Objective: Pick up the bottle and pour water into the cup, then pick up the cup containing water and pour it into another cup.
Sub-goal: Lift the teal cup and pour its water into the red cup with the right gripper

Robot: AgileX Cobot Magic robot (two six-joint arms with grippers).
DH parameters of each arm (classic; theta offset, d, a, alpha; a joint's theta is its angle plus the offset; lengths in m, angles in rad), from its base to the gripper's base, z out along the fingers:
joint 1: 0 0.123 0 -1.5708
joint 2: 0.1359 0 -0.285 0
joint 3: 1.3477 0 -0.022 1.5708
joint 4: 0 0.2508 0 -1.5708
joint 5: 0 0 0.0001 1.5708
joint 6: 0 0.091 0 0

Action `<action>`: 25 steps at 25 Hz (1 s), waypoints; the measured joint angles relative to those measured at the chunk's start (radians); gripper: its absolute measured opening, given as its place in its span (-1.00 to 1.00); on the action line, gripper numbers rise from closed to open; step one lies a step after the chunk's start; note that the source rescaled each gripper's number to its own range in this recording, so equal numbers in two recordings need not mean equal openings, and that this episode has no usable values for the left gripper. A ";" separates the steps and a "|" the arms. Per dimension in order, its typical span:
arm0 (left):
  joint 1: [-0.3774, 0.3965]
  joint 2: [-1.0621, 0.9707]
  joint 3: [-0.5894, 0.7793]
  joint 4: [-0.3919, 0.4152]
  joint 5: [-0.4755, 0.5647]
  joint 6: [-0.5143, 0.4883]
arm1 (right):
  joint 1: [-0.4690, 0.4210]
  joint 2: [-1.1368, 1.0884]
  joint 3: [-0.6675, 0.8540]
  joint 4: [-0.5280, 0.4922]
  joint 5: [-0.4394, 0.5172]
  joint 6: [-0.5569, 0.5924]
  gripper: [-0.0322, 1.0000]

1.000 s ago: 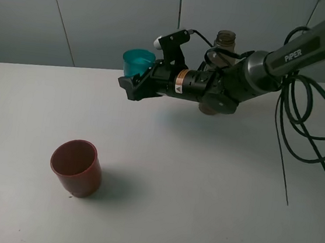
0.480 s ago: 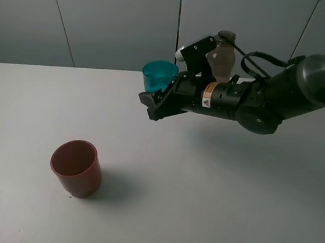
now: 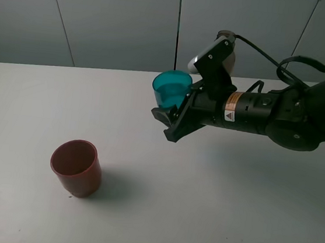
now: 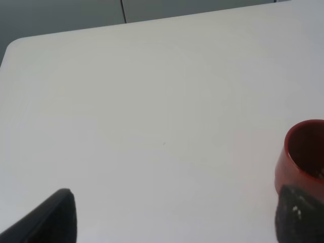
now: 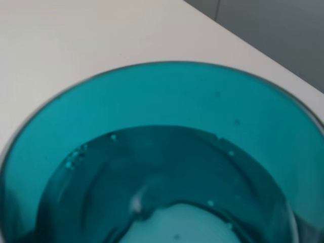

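Exterior high: right jaws clasp the cup (image 3: 171,88).

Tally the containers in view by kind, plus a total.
Cups: 2 (teal tumbler held in the air, red-brown cup standing on the table)
Bottles: 1 (grey-brown bottle, only its neck clearly showing)
Total: 3

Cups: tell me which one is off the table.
The teal cup, held in the air by the right gripper, with water inside. The red-brown cup stands on the table, away from both grippers.
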 joint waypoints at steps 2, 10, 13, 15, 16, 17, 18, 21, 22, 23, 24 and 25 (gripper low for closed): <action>0.000 0.000 0.000 0.000 0.000 0.000 | 0.027 0.000 0.000 -0.006 0.002 0.000 -0.76; 0.000 0.000 0.000 0.000 0.000 0.000 | 0.076 -0.002 0.000 -0.023 0.002 -0.016 -0.76; 0.000 0.000 0.000 0.000 0.000 0.000 | 0.076 -0.002 -0.009 -0.031 0.011 -0.020 -0.76; 0.000 0.000 0.000 0.000 0.000 0.000 | 0.080 -0.002 -0.019 -0.045 0.016 -0.022 -0.76; 0.000 0.000 0.000 0.000 0.000 0.000 | 0.082 -0.002 -0.026 -0.049 0.016 -0.022 -0.76; 0.000 0.000 0.000 0.000 0.000 0.000 | 0.090 -0.002 -0.029 -0.049 0.018 -0.022 -0.76; 0.000 0.000 0.000 0.000 0.000 0.000 | 0.096 -0.002 -0.033 -0.051 0.018 -0.025 -0.76; 0.000 0.000 0.000 0.000 0.000 0.000 | 0.131 -0.002 -0.045 -0.051 0.048 -0.036 -0.76; 0.000 0.000 0.000 0.000 0.000 0.000 | 0.141 -0.002 -0.050 -0.051 0.061 -0.039 -0.76; 0.000 0.000 0.000 0.000 0.000 0.000 | 0.149 -0.002 -0.050 -0.051 0.067 -0.046 -0.76; 0.000 0.000 0.000 0.000 0.000 0.000 | 0.152 -0.002 -0.050 -0.051 0.067 -0.052 -0.76; 0.000 0.000 0.000 0.000 0.000 0.000 | 0.153 -0.002 -0.052 -0.051 0.069 -0.056 -0.76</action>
